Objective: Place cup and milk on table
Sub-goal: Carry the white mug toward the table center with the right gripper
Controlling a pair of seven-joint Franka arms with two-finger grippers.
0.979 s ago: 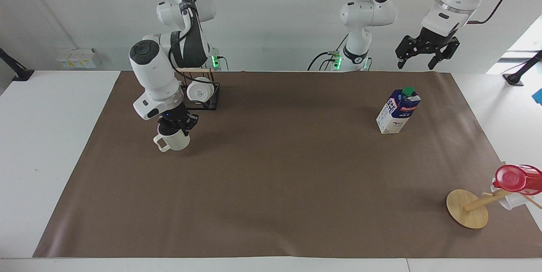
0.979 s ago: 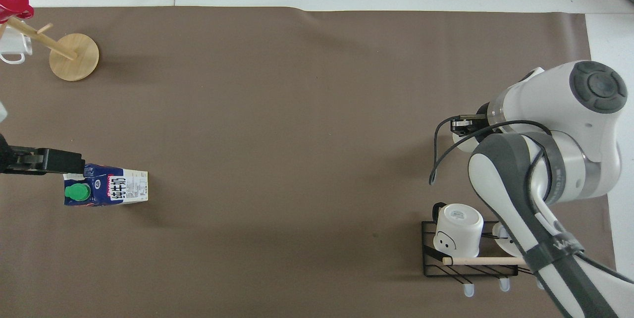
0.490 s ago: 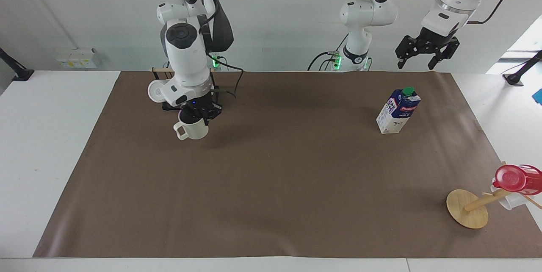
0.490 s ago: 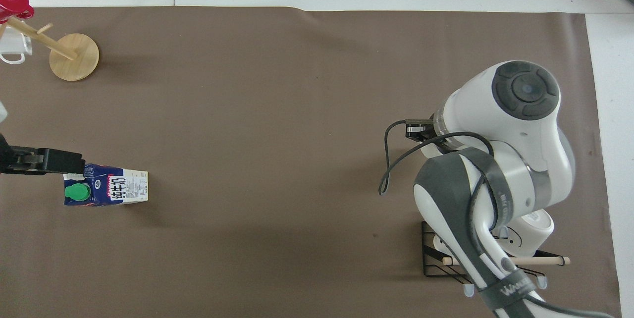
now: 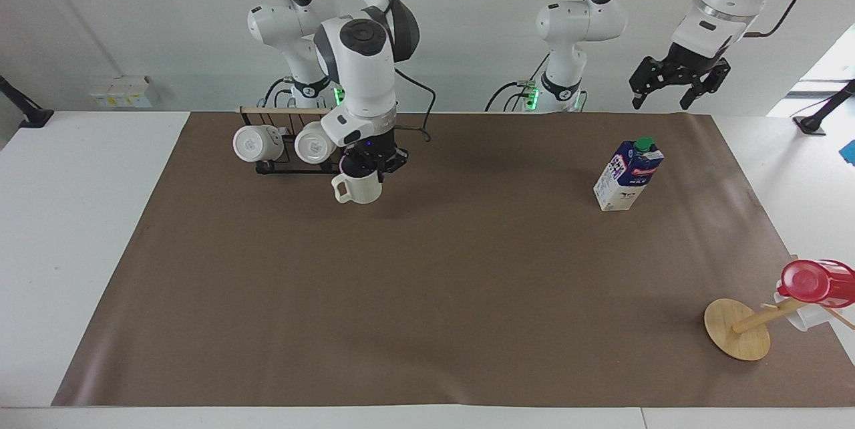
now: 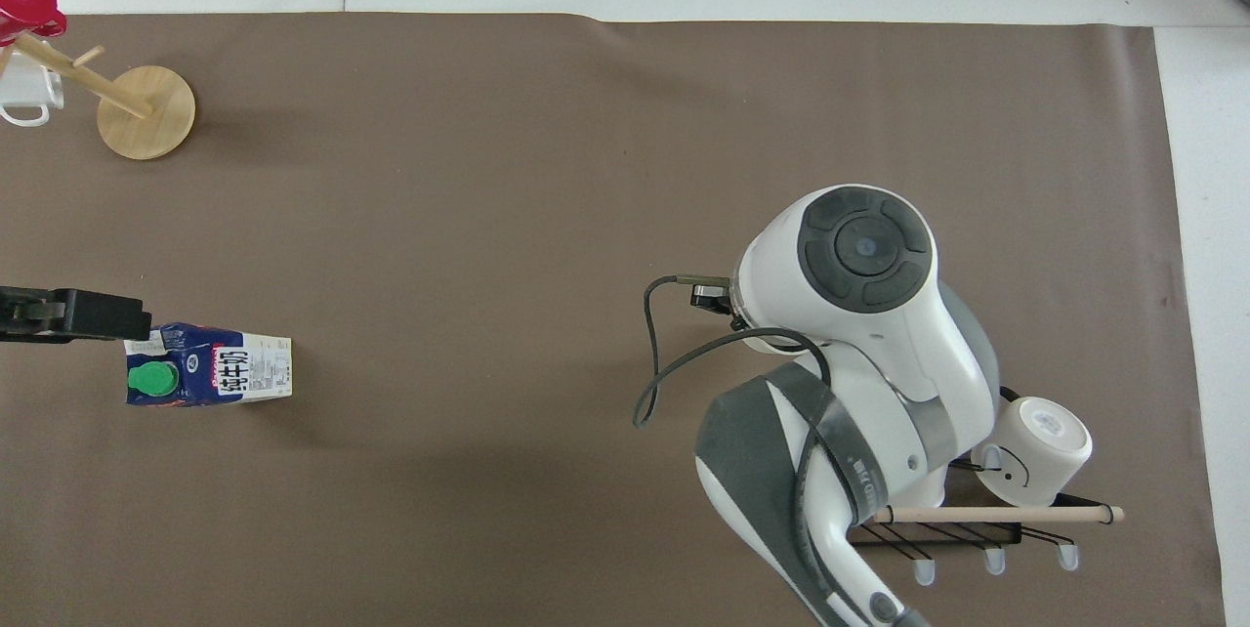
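My right gripper is shut on the rim of the cup, a cream mug with a loop handle. It holds the cup upright just over the brown paper of the table, beside the wire rack. In the overhead view the right arm hides the cup. The milk stands upright on the paper toward the left arm's end and also shows in the overhead view. My left gripper is open, empty and raised high, over the paper, near the milk.
A black wire rack with a wooden rod holds two white mugs right beside the cup. An upright wooden mug tree with a red cup and a white mug stands at the left arm's end.
My right arm has carried the cup along the table toward the left arm's end and closer to the robots, past the rack. The left gripper and the milk have barely moved.
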